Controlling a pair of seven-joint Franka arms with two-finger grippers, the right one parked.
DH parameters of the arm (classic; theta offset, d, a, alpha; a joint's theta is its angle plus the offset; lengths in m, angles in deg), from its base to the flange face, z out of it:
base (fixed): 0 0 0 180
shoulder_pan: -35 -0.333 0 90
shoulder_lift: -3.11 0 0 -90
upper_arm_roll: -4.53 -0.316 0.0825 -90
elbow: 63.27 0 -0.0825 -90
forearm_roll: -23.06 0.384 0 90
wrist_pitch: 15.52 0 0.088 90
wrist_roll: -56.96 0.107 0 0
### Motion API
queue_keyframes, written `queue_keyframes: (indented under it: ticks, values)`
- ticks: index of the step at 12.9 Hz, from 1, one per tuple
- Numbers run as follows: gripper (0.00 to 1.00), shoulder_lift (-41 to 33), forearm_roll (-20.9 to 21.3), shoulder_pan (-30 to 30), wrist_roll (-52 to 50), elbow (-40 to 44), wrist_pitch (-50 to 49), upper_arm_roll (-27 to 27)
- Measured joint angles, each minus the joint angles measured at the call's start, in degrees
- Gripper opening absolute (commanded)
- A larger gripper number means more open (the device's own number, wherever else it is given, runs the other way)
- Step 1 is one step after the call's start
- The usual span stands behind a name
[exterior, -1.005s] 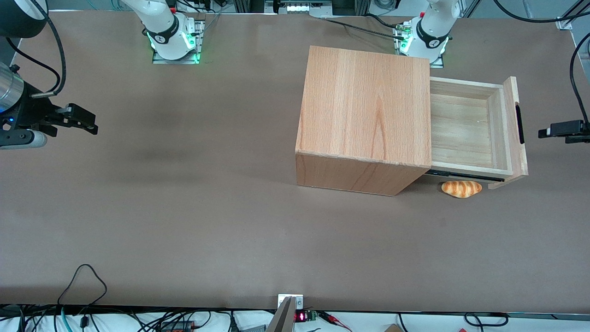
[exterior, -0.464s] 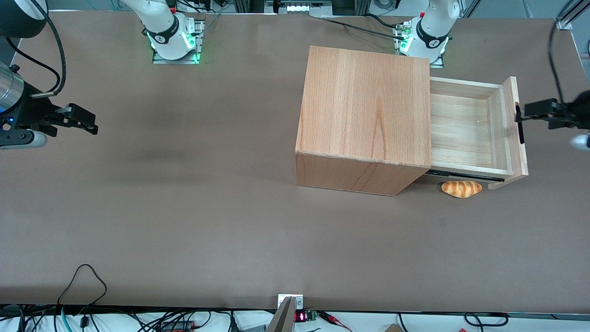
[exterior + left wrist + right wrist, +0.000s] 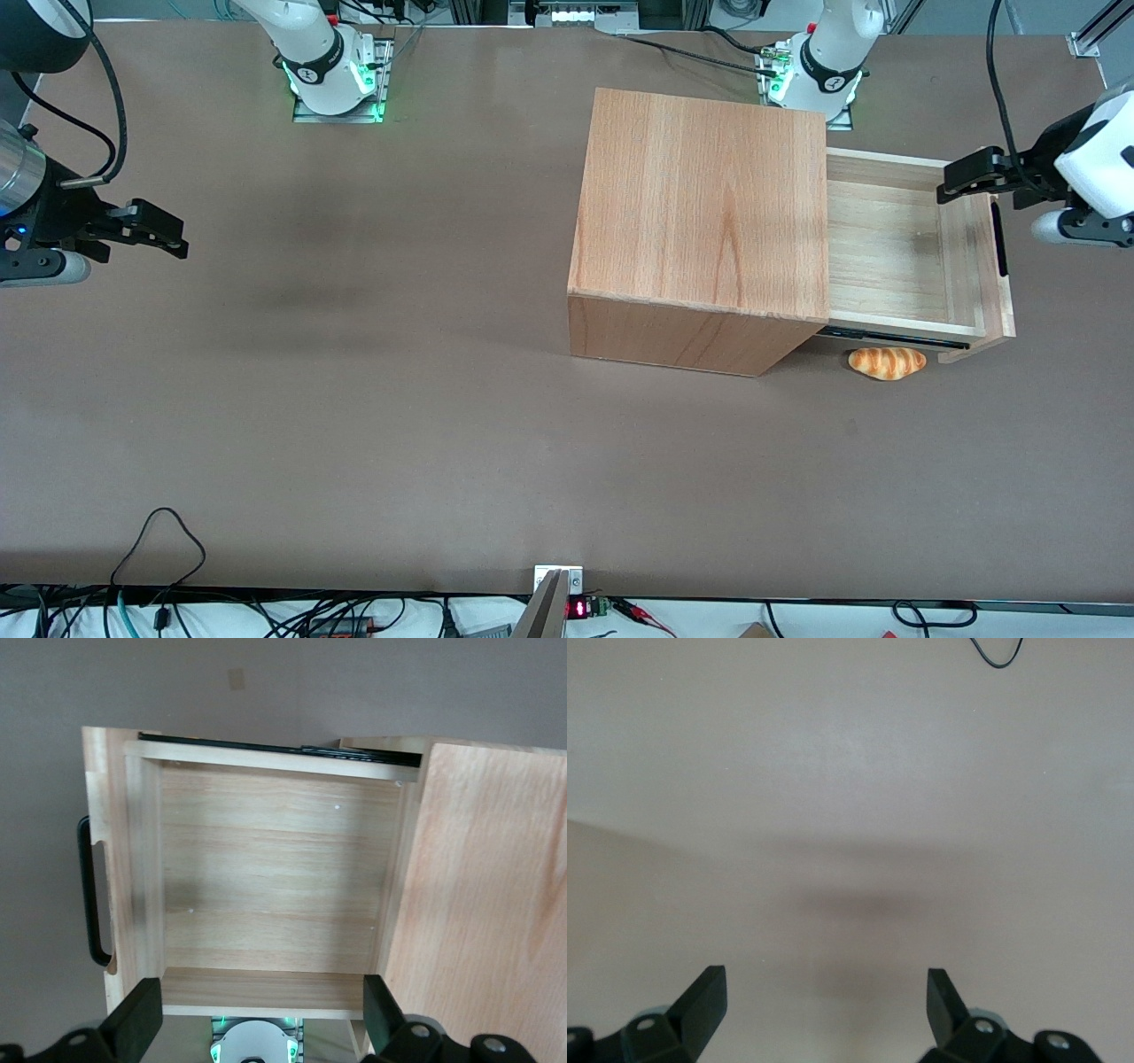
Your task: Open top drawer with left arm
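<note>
Top drawer (image 3: 895, 252) pulled out of the cabinet (image 3: 700, 230) near the working arm's end of the surface (image 3: 354, 399), left arm's hand (image 3: 961, 173) above the drawer, fingers (image 3: 133, 1019) spread, holding nothing

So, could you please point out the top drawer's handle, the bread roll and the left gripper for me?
top drawer handle (image 3: 89, 895): left wrist view, on the black bar.
bread roll (image 3: 887, 362): front view, on its crust.
left gripper (image 3: 957, 180): front view, above the drawer front, open.

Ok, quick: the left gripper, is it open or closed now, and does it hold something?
Left gripper: open, holding nothing, above the pulled-out top drawer, near its front panel.
</note>
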Motion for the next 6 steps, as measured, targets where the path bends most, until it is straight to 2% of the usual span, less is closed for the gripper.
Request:
queue_keyframes:
  ticks: [4, 6]
  values:
    - [1.0, -3.93, 0.0, -1.01, 0.01, -6.19, 6.64, -1.45]
    - [1.0, -5.65, 0.01, -4.51, 0.06, -8.69, 8.32, 0.78]
